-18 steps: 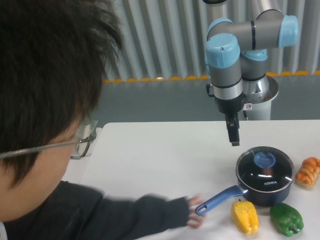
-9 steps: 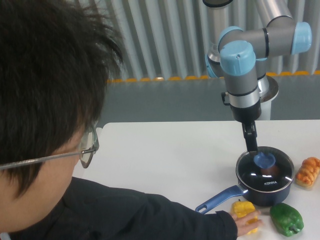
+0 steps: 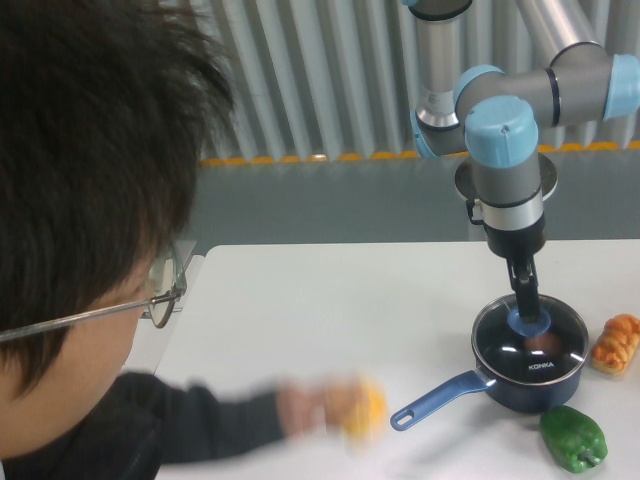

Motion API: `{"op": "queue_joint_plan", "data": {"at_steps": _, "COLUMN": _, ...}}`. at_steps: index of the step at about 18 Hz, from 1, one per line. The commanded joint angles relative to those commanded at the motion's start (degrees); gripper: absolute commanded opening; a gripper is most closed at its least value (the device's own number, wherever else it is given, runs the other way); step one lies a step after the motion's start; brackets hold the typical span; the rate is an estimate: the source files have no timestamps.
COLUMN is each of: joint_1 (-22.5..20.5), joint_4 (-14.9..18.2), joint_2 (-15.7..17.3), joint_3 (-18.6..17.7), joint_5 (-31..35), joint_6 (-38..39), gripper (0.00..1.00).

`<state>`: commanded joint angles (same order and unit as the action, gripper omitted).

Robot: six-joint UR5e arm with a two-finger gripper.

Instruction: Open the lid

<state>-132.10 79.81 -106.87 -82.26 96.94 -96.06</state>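
Fingers (image 3: 527, 305) low over the lid (image 3: 530, 340) knob, their spread impossible to tell

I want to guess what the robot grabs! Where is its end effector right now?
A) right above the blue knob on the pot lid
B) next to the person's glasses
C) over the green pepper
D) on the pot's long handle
A: the end effector hangs right over the blue knob at the middle of the lid.
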Motion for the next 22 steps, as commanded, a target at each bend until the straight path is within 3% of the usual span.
{"op": "queue_joint_plan", "data": {"at_steps": 15, "joint_1": 0.44, "joint_4": -0.80, "joint_2": -1.23, "joint_3": -2.81, "joint_5": 2.37, "joint_6": 0.09, "gripper": 1.00}}
{"op": "queue_joint_plan", "data": {"at_steps": 18, "joint_1": 0.53, "joint_4": -2.81, "joint_2": -1.49, "joint_3": -2.99, "joint_5": 2.37, "joint_6": 0.35, "gripper": 1.00}}
{"op": "queue_joint_plan", "data": {"at_steps": 22, "joint_1": 0.53, "joint_4": -3.08, "joint_2": -2.20, "joint_3": -2.91, "joint_5": 2.46, "joint_6": 0.18, "gripper": 0.96}}
